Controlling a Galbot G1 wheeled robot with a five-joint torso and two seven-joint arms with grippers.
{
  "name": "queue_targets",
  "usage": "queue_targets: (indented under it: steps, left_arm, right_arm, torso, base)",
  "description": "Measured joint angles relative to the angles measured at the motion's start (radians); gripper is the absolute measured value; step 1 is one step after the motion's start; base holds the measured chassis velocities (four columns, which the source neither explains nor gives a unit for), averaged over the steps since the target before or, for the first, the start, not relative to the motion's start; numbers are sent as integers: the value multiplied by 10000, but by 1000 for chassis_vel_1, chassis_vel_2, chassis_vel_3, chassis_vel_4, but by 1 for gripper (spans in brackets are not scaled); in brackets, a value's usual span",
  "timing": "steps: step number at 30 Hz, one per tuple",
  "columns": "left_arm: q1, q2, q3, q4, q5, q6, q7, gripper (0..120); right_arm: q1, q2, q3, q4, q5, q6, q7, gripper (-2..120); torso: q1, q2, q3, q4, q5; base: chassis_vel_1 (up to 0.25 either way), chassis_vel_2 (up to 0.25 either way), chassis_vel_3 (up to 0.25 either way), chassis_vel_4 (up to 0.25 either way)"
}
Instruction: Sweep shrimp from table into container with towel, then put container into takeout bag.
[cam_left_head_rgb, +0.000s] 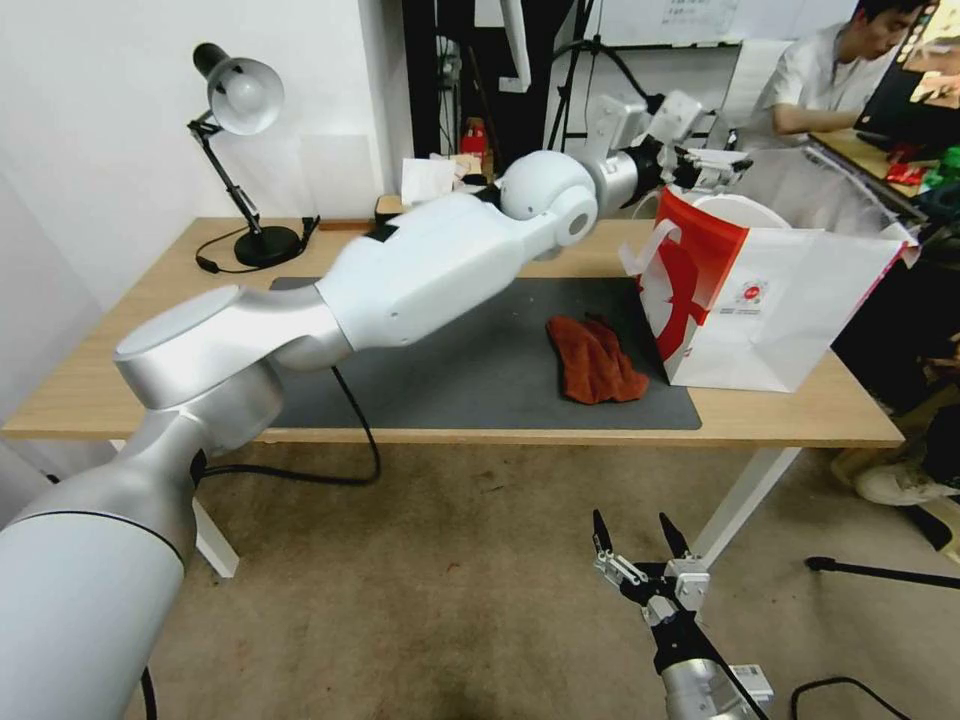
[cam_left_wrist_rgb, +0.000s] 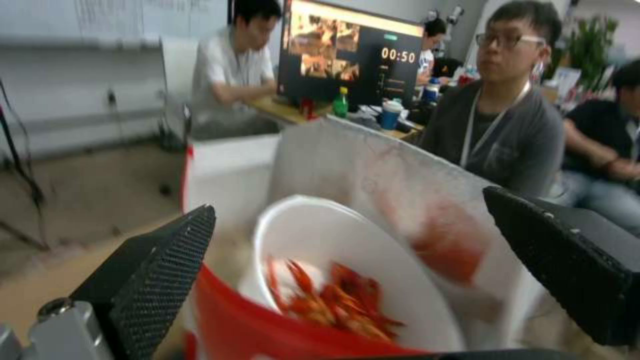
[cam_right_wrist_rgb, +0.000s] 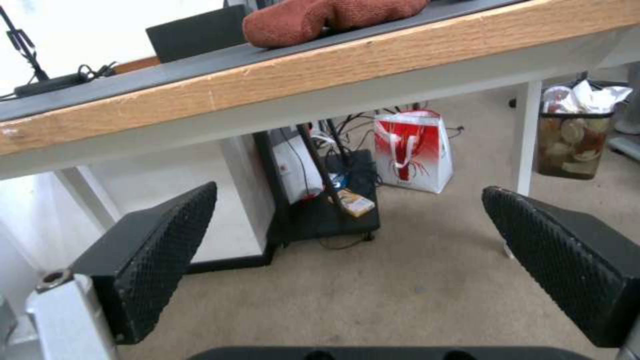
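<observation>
Shrimp (cam_left_wrist_rgb: 340, 300), bright red-orange, lie heaped in the white bowl (cam_left_wrist_rgb: 320, 235), which sits tilted inside the red-and-white takeout bag (cam_left_head_rgb: 760, 300) on the table (cam_left_head_rgb: 100, 370). Left gripper (cam_left_head_rgb: 715, 165) hovers above the bag's mouth, fingers apart. Rust-red towel (cam_left_head_rgb: 595, 360) lies crumpled on the grey mat (cam_left_head_rgb: 480, 370). Right gripper (cam_left_head_rgb: 640, 545) hangs below the table edge, fingers apart.

The takeout bag (cam_left_head_rgb: 760, 300) blocks the worktop's (cam_left_head_rgb: 130, 350) right end, the towel (cam_left_head_rgb: 595, 360) lies just beside it, and bare mat (cam_left_head_rgb: 450, 370) stretches leftward.
</observation>
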Motion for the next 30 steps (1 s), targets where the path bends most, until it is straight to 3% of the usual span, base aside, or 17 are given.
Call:
queue_targets:
  steps: [3, 8, 11, 12, 14, 15, 17, 18, 20, 22, 24, 28, 29, 30]
  left_arm:
    - [378, 339, -190, -555, -416, 114, -307, 100]
    - [847, 956, -179, -1333, -181, -136, -335, 100]
    - [1562, 1783, -314, -2178, 391, -377, -293, 100]
    - [1562, 1783, -314, -2178, 391, -377, -293, 100]
    - [2178, 2514, -560, -2796, 825, -585, -239, 100]
    - [2178, 2514, -560, -2796, 825, -585, -239, 100]
    - [2701, 3089, -837, -3348, 1081, -676, -169, 100]
    - [2701, 3089, -837, -3348, 1081, -676, -169, 100]
    - [3492, 3748, -1297, -4162, 1462, -766, 31, 100]
    - [3773, 3956, -1474, -4421, 1642, -790, 107, 100]
    - [4663, 4465, -2030, -5069, 2137, -858, 348, 100]
    - [4934, 4580, -2230, -5237, 2253, -864, 394, 100]
    - [5649, 4801, -2819, -5643, 2550, -897, 455, 100]
    - [6957, 5014, -3771, -6244, 3068, -929, 568, 100]
  right_arm:
    - [-6, -84, 1, 5, 37, 0, -5, 100]
    - [-7, -155, 4, 63, 65, 0, -13, 100]
    - [26, -178, 11, 69, 127, 0, -16, 100]
    - [26, -178, 11, 69, 127, 0, -16, 100]
    - [82, -180, 16, 80, 179, 1, -18, 100]
    - [82, -180, 16, 80, 179, 1, -18, 100]
    - [137, -180, 14, 86, 207, 2, -23, 100]
    - [137, -180, 14, 86, 207, 2, -23, 100]
    - [245, -187, 23, 94, 234, 5, -27, 100]
    - [269, -192, 34, 117, 246, 6, -27, 100]
    - [280, -213, 74, 239, 253, 12, -28, 100]
    - [264, -222, 79, 284, 252, 15, -30, 100]
    - [207, -235, 78, 376, 235, 37, -46, 100]
    - [153, -258, 78, 466, 204, 65, -70, 100]
  torso:
    - [0, 0, 1, 0, -1]
    - [2, 0, 0, 1, -4]
    - [2, 0, 1, 0, -4]
    - [2, 0, 1, 0, -4]
    - [2, 0, 0, 2, -5]
    - [2, 0, 0, 2, -5]
    - [1, 0, 1, 1, -6]
    - [1, 0, 1, 1, -6]
    - [1, 0, 0, 2, -5]
    - [0, 0, 0, 2, -6]
    - [1, 0, 0, 2, -4]
    - [1, 0, 1, 2, -7]
    - [1, 1, 0, 3, -2]
    - [0, 1, 0, -1, -4]
  base:
    - [0, 0, 0, 0]
    - [0, 0, 0, 0]
    - [0, 0, 0, 0]
    - [0, 0, 0, 0]
    - [0, 0, 0, 0]
    - [0, 0, 0, 0]
    - [0, 0, 0, 0]
    - [0, 0, 0, 0]
    - [0, 0, 0, 0]
    - [0, 0, 0, 0]
    - [0, 0, 0, 0]
    - [0, 0, 0, 0]
    - [0, 0, 0, 0]
    - [0, 0, 0, 0]
